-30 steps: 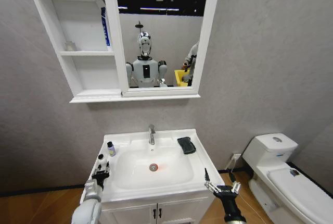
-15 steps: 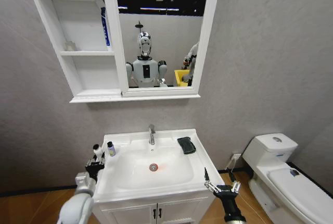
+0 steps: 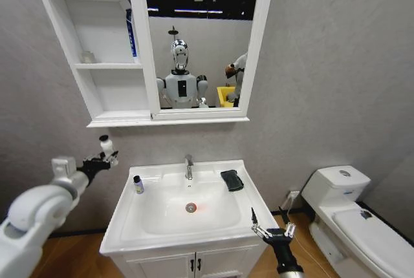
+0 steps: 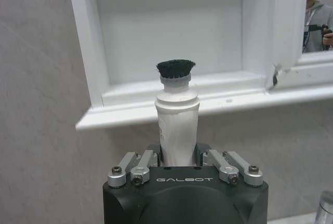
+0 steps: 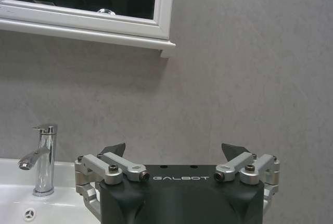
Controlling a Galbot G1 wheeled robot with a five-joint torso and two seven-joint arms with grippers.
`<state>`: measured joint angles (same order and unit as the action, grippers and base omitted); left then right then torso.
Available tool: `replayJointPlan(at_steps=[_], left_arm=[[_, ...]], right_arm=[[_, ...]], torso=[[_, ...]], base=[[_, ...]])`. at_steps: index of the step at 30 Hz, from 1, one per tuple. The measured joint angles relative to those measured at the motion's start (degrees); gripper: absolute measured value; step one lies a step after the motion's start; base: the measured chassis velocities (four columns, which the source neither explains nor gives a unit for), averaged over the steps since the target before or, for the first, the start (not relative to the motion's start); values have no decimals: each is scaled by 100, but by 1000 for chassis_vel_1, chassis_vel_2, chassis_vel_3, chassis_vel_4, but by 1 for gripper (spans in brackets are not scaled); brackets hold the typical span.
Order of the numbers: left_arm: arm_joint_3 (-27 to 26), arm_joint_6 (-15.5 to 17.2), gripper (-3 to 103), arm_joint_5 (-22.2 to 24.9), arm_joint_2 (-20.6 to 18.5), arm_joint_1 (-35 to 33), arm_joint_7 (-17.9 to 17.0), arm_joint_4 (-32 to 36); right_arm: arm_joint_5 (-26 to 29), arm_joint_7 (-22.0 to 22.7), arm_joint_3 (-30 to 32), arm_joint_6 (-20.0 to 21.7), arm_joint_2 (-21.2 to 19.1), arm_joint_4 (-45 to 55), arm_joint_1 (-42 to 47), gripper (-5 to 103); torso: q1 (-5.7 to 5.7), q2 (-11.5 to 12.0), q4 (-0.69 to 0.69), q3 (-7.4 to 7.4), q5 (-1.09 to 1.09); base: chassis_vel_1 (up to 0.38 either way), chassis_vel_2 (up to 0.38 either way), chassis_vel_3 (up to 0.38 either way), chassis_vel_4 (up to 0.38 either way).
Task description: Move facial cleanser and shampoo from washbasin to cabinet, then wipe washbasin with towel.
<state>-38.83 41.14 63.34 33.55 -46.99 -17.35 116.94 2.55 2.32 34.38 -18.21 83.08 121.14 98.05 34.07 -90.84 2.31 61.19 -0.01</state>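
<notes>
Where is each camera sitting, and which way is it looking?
Head view: high on the robot, looking down at the washbasin and cabinet; both arms show, the left gripper raised with a white tube.
Left wrist view: behind the left gripper, facing the cabinet's bottom shelf; its fingers clamp the tube.
Right wrist view: behind the open right gripper, facing the wall and tap.
Shared: head and left wrist views both show the tube and cabinet.

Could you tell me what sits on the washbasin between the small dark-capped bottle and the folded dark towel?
In the head view, the chrome tap stands between the small bottle and the dark towel.
</notes>
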Motion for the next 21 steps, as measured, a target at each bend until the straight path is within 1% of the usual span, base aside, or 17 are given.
replayJointPlan(at_steps=[1, 3, 4, 5, 7, 9, 10, 11, 13, 14, 15, 16, 17, 18, 19, 20, 21], left_arm=[[115, 55, 32, 173, -176, 336, 1, -150], [238, 101, 32, 342, -338, 677, 28, -302], [423, 140, 32, 484, -486, 1038, 127, -489], [423, 140, 32, 484, -486, 1038, 127, -489], [557, 146, 32, 540, -545, 1256, 183, -600], [1035, 148, 32, 699, -609, 1941, 276, -901], [1035, 148, 32, 699, -609, 1941, 276, -901], [1327, 148, 32, 729, -612, 2373, 300, -1092], [1749, 144, 32, 747, -587, 2930, 344, -1352], [1749, 144, 32, 747, -587, 2930, 344, -1352], [2086, 140, 32, 711, -526, 3322, 388, -1614], [2267, 137, 32, 682, -482, 3511, 409, -1750], [2567, 133, 32, 598, -393, 3812, 446, -1975], [2567, 133, 32, 598, -393, 3812, 446, -1975], [2742, 131, 32, 526, -338, 3983, 484, -2120], [3042, 128, 32, 363, -219, 4276, 580, -2379], [3042, 128, 32, 363, -219, 4276, 580, -2379]], right_arm=[[0, 0, 7, 0, -3, 3, -5, 100], [1, 2, 8, -1, -3, 2, -11, 100], [8, 7, 13, -6, 9, -17, -12, 100], [8, 7, 13, -6, 9, -17, -12, 100], [19, 9, 14, -10, 25, -42, -13, 100], [19, 16, 8, -29, 40, -148, -46, 100], [19, 16, 8, -29, 40, -148, -46, 100], [8, 18, 0, -30, 44, -165, -67, 100], [1, 20, -7, -18, 58, -161, -92, 100], [1, 20, -7, -18, 58, -161, -92, 100], [0, 24, -6, -9, 72, -146, -101, 100], [-1, 25, -3, -8, 75, -144, -103, 100], [-4, 26, 2, -8, 80, -144, -99, 100], [-4, 26, 2, -8, 80, -144, -99, 100], [-6, 26, 9, -9, 85, -143, -87, 100], [-10, 26, 14, -20, 89, -143, -62, 100], [-10, 26, 14, -20, 89, -143, -62, 100]], torso=[[0, 0, 0, 0, 1], [1, 0, -2, 0, 2], [1, 0, -3, 0, 0], [1, 0, -3, 0, 0], [0, 0, -4, 0, 0], [0, 0, -2, 0, 0], [0, 0, -2, 0, 0], [0, 0, -1, 0, 0], [0, 0, -2, 0, 3], [0, 0, -2, 0, 3], [1, 0, -1, 0, 1], [1, 0, -3, 0, 0], [0, 0, -3, 0, 1], [0, 0, -3, 0, 1], [0, 0, -1, 0, 1], [0, 0, -1, 0, 1], [0, 0, -1, 0, 1]], base=[[0, 0, 0, 0], [0, 0, 0, 0], [0, 0, 0, 0], [0, 0, 0, 0], [0, 0, 0, 0], [0, 0, 0, 0], [0, 0, 0, 0], [0, 0, 0, 0], [0, 0, 0, 0], [0, 0, 0, 0], [0, 0, 0, 0], [0, 0, 0, 0], [0, 0, 0, 0], [0, 0, 0, 0], [0, 0, 0, 0], [0, 0, 0, 0], [0, 0, 0, 0]])
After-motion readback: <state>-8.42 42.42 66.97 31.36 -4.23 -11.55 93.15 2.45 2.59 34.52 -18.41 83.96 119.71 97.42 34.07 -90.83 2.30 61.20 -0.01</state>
